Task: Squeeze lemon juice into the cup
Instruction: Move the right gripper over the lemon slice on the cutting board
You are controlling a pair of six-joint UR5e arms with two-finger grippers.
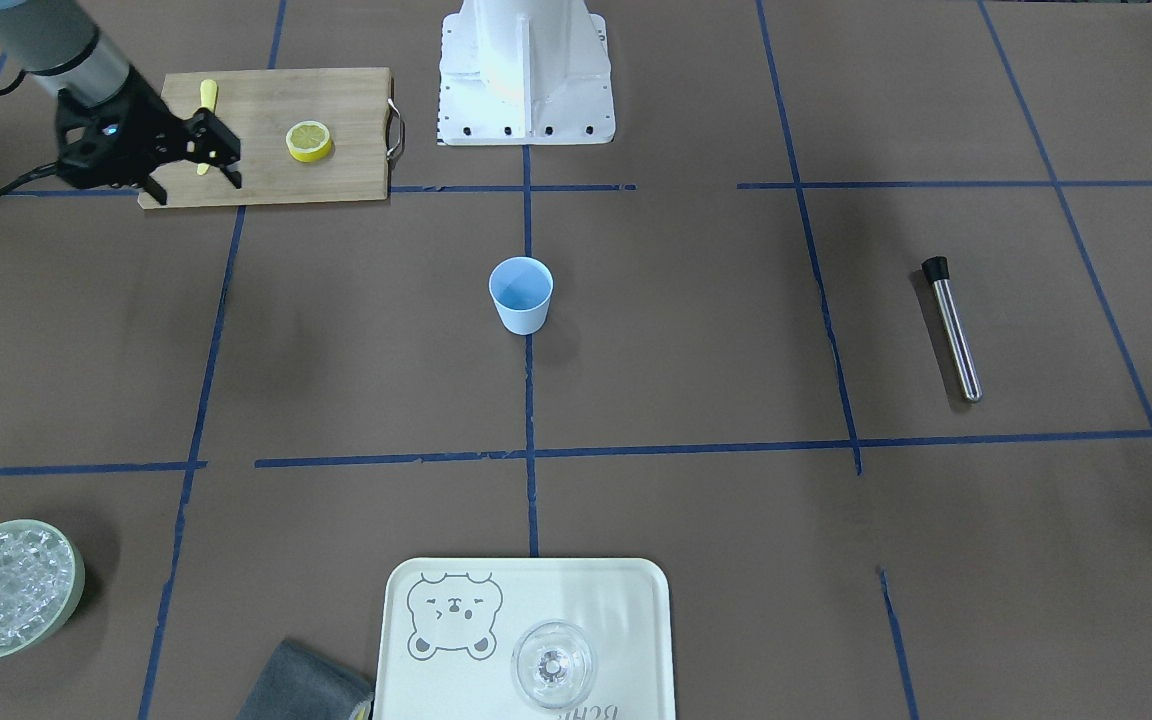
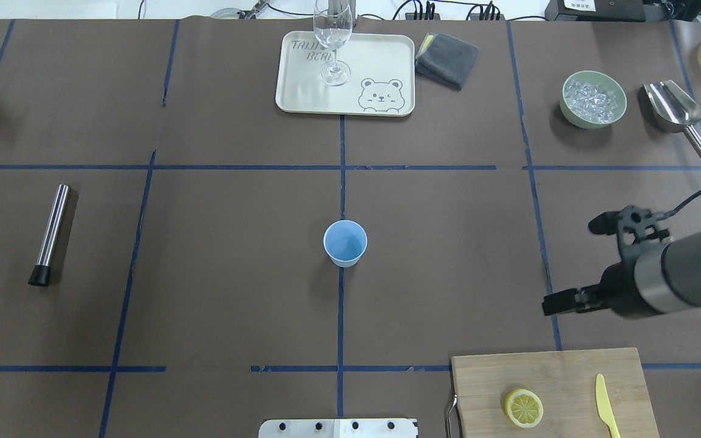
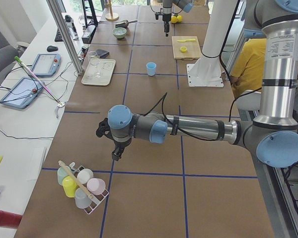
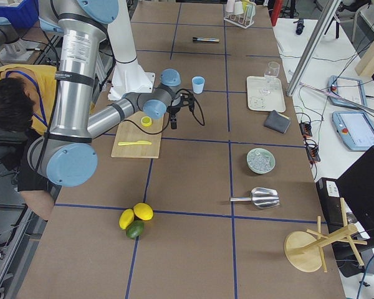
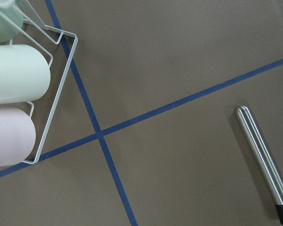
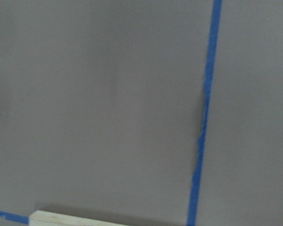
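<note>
The lemon (image 2: 523, 407) is a round yellow slice lying flat on a wooden cutting board (image 2: 569, 371) at the near right; it also shows in the front view (image 1: 308, 141). The cup (image 2: 345, 243), light blue and upright, stands at the table's middle (image 1: 521, 294). My right gripper (image 2: 572, 264) is open and empty, held above the table just beyond the board, apart from the lemon; in the front view it (image 1: 198, 190) overlaps the board's end. My left gripper (image 3: 114, 148) shows only in the left side view, far from both, and is open and empty.
A yellow knife (image 2: 606, 404) lies on the board right of the lemon. A steel tube (image 2: 50, 234) lies at the left. A tray (image 2: 302, 91) with a clear glass (image 2: 333, 42), a grey cloth (image 2: 448, 59), an ice bowl (image 2: 594, 99) and a scoop (image 2: 673, 106) sit at the far side.
</note>
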